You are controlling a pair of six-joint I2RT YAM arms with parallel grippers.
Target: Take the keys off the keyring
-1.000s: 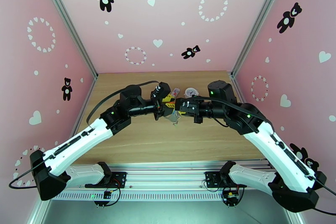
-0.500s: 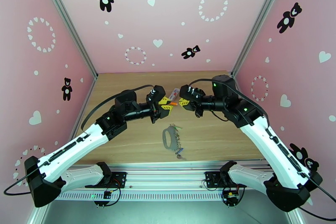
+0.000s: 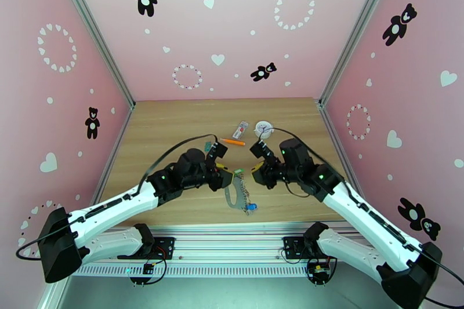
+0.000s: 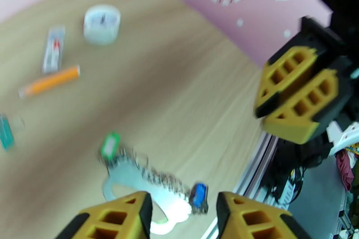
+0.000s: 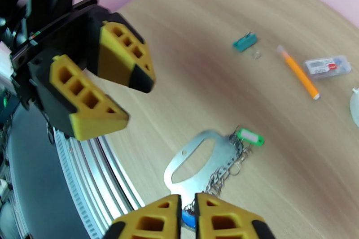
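Left gripper point(image 4: 184, 207) lower, keyring point(image 4: 122, 178) just beside

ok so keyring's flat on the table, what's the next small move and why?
Probably lower the left pincer and close it on the keyring. It lies loose on the table, held by nothing, with the blue key and green key attached, and that pincer hangs open right above it.

One green key point(image 5: 250, 137), one blue key point(image 4: 199, 194), one keyring point(image 5: 216, 156), one orange pen point(image 5: 298, 73), one teal trinket point(image 5: 244, 42), one packet point(image 5: 326, 66), one white disc point(image 4: 102, 23)
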